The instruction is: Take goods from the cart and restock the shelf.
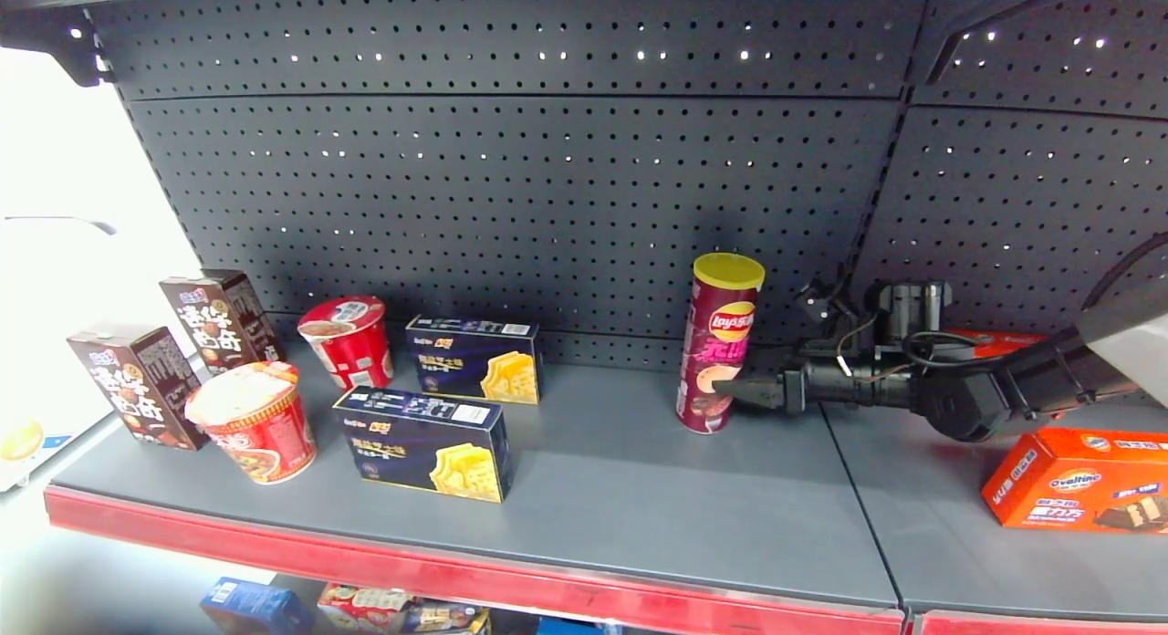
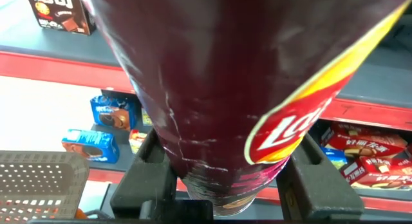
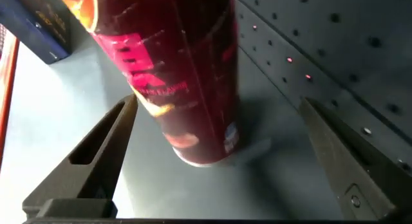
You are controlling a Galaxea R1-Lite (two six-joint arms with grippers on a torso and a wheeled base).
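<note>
Grey shelf (image 1: 593, 471) carries an upright chips can (image 1: 719, 343) between spread right fingers (image 3: 96, 159); left fingers (image 2: 145, 185) clamp a second can (image 2: 225, 89), likely stocked next.

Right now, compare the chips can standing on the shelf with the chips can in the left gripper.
The standing chips can rests upright on the grey shelf; the held chips can is in the air. The standing chips can sits free between the right gripper's open fingers; the held chips can is clamped in the left gripper's fingers. Both are maroon tubes bearing the same red-and-yellow logo.
</note>
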